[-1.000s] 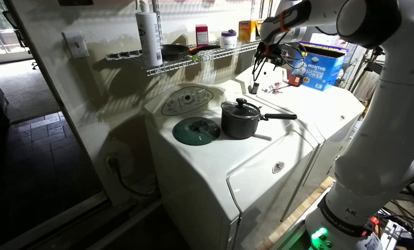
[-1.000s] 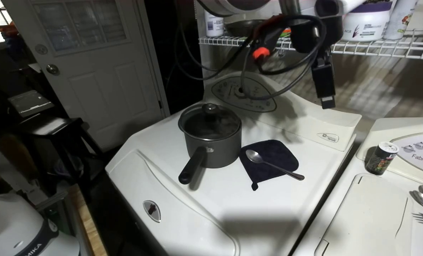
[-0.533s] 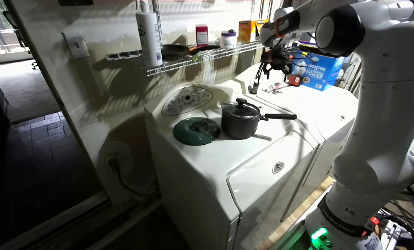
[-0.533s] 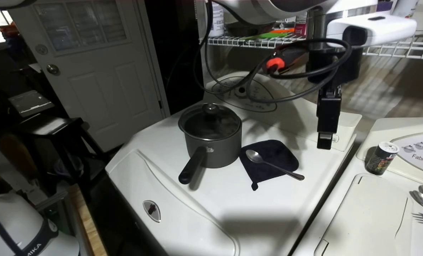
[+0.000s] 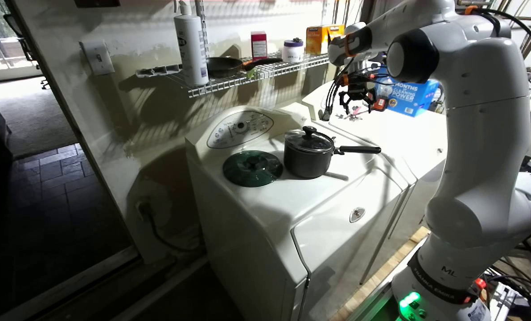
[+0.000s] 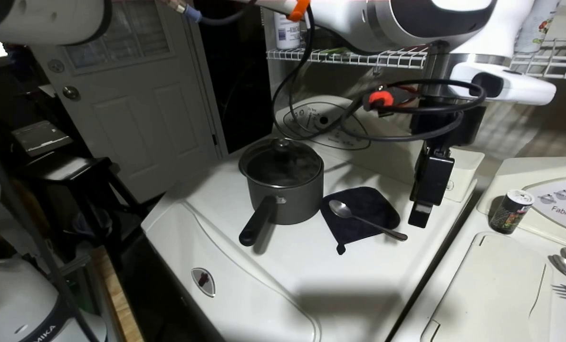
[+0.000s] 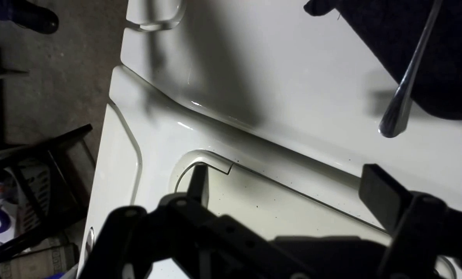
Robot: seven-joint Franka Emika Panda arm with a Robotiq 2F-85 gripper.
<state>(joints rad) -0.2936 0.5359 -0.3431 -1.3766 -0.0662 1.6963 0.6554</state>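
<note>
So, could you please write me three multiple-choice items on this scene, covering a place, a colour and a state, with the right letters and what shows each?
1. Where does the spoon nearest the lidded pot lie?
A. On the wire shelf
B. Across the dark pot holder
C. On the pot's lid

2. What is the main colour of the box lettered CLEANING POWER?
A. Red
B. Green
C. Blue

3. How does the gripper stand?
A. Open, holding nothing
B. Shut on the spoon
C. Shut on the pot's handle

Right letters:
1 B: an exterior view shows the spoon on the pot holder, its handle end past the edge.
2 C: the box's large lettered side is blue in an exterior view.
3 A: the wrist view shows its jaws well apart with nothing held between them.
</note>
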